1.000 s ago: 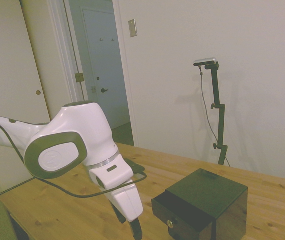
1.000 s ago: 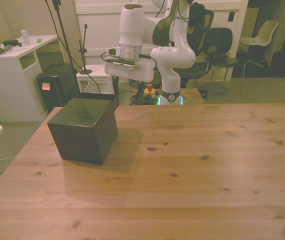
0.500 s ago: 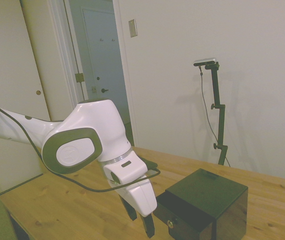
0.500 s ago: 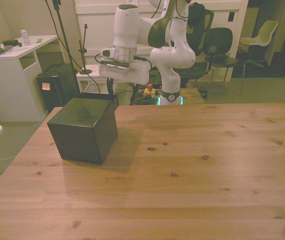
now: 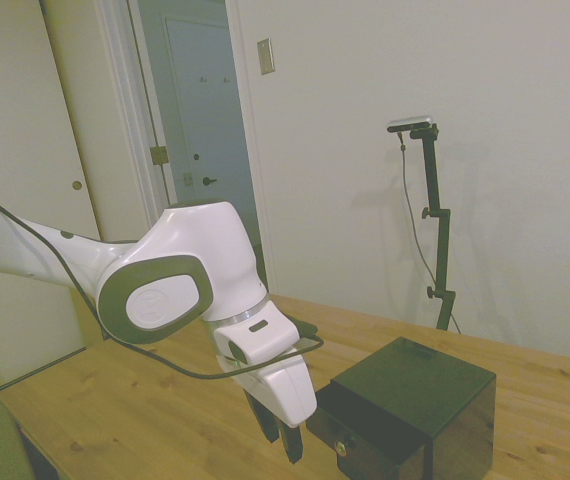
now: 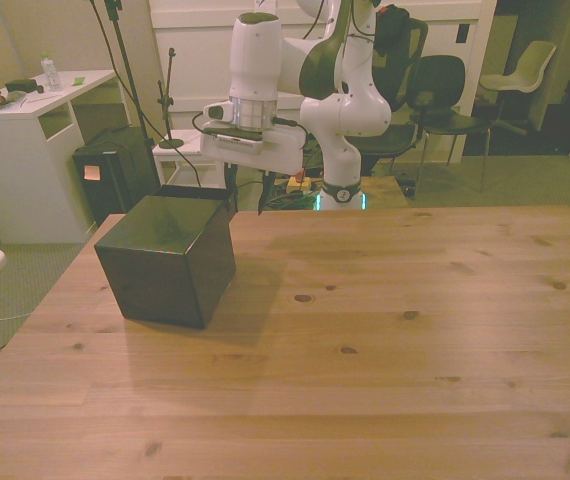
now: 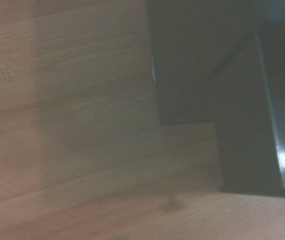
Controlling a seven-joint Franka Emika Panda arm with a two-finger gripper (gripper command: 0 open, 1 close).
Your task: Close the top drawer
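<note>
Hanging my claw (image 5: 281, 440) just in front of the top drawer (image 5: 357, 428), fingers a little apart and holding nothing, I judge the job barely begun: the drawer juts out of the black cabinet (image 5: 435, 385), unpushed.

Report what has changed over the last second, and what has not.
The white arm's two-finger gripper swung in toward the small glossy black cabinet and now hangs, fingers apart, just in front of the top drawer that sticks out. It has gripped nothing. The drawer remains pulled out, and the cabinet has not shifted on the wooden table.
</note>
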